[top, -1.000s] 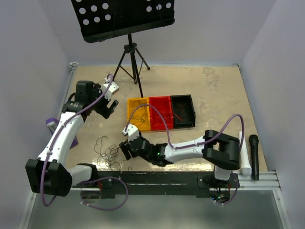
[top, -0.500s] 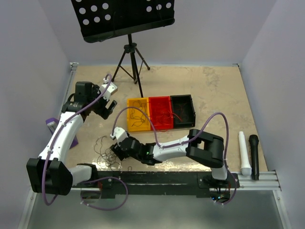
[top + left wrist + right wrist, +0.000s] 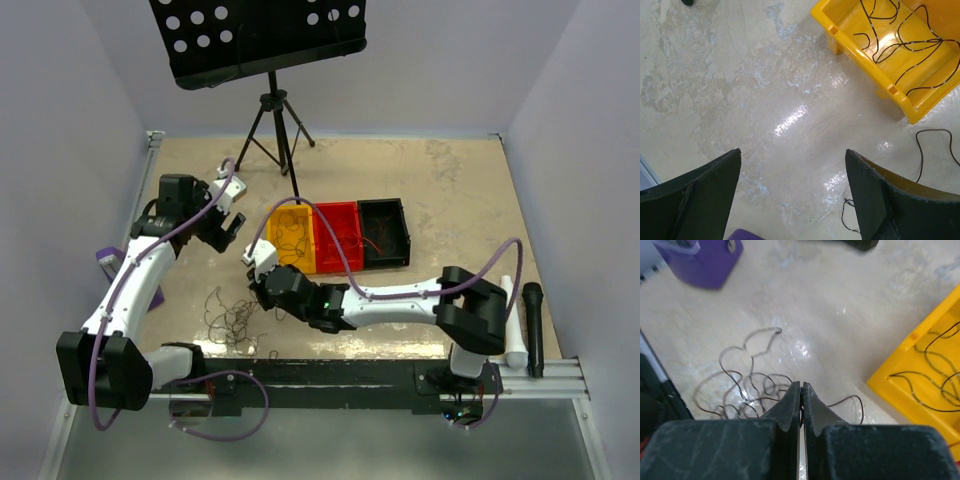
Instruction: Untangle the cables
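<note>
Seen from above, the cables [image 3: 230, 320] lie bunched on the worktop [image 3: 450, 190] at lower left, the right tool [image 3: 260, 295] just beside them, the left tool [image 3: 232, 220] well apart at upper left. In the left wrist view that tool's fingers [image 3: 695, 195] stand wide apart, a yellow tray [image 3: 900, 107] holding black strands [image 3: 932, 41] at upper right. In the right wrist view the right tool's fingers [image 3: 790, 405] are pressed together at the edge of the cables; whether a strand is pinched I cannot tell.

Yellow bin [image 3: 275, 222], red bin [image 3: 336, 208] and black bin [image 3: 404, 236] stand touching in a row before a music stand [image 3: 258, 40].
</note>
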Tool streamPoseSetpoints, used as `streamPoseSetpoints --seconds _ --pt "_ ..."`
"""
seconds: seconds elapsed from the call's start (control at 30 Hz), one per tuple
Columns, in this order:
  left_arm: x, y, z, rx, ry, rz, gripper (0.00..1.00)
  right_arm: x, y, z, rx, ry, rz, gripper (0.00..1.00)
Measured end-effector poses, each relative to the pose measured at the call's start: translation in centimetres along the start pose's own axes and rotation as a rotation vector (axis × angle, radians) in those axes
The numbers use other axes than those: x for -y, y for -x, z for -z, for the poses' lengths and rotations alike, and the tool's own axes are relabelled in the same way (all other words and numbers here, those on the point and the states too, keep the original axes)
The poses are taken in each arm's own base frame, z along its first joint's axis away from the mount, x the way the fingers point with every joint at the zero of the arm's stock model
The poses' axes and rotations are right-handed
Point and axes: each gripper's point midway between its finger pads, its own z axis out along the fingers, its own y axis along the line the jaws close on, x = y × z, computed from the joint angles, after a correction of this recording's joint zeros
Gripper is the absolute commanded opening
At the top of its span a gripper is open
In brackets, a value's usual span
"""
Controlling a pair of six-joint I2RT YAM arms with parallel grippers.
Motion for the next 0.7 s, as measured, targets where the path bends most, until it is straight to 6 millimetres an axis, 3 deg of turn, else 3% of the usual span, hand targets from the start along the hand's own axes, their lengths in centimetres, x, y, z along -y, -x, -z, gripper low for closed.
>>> streamPoseSetpoints --seconds 0.3,0.5,0.7 --pt "-0.2 -0.4 0.0 -0.004 0.019 0.000 0.89 1.1 10.0 6.2 0.205 -0.016 -0.083 0.00" --pt "-3.1 0.7 1.3 0.067 0.129 0.059 0.89 4.0 16.2 10.5 0.320 -0.060 -0.128 0.00" --pt "-2.8 0.6 1.2 0.077 0.108 0.064 0.88 6.4 24.8 15.6 0.492 -0.066 -0.191 0.00"
